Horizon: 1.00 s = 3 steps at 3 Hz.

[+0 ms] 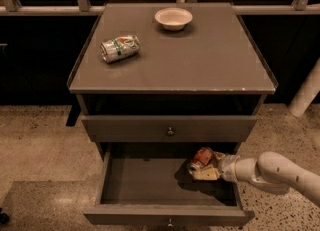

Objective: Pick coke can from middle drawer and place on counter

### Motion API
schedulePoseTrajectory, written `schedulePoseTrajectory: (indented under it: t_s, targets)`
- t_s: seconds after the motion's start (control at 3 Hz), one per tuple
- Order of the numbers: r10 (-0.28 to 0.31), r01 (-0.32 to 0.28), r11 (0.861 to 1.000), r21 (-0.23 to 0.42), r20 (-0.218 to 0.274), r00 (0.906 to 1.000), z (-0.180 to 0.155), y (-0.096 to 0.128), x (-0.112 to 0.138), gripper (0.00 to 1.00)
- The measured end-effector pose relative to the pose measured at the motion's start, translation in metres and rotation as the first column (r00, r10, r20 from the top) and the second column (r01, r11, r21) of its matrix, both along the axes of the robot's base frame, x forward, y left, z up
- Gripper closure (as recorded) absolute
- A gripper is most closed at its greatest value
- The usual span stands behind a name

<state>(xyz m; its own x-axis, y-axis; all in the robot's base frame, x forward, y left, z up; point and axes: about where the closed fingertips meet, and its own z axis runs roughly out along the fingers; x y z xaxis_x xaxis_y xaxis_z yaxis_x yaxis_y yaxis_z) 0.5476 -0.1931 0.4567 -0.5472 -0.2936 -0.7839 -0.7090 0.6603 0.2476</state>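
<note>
Red aluminium coke can [200,158], tilted, at the right rear of the open middle drawer [150,185]. The gripper [203,166] is closed across its body, as far as I see. I judge it light, thin-walled and slick, so I'd hold mid-body, gently, or it dents. Not yet on the counter [200,60].

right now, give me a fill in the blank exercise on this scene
1. The drawer under the coke can is pulled ___.
2. The gripper, shut on the coke can, reaches in from the picture's ___.
3. The green can on the counter lies on its ___.
4. The bowl on the counter looks ___.

Missing words: open; right; side; empty
</note>
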Motion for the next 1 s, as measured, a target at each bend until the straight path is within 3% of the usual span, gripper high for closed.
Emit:
schedulePoseTrajectory:
  t_s: [0.33,0.67,1.0]
  targets:
    - [0.005,-0.005,1.000,0.018,-0.013,0.9999,0.017,0.010,-0.022,1.00]
    - [0.026,-0.026,0.999,0.048,0.016,0.9995,0.061,0.024,-0.062,1.00]
    - [0.071,-0.075,0.996,0.043,0.089,0.9935,0.123,0.038,-0.076,1.00]
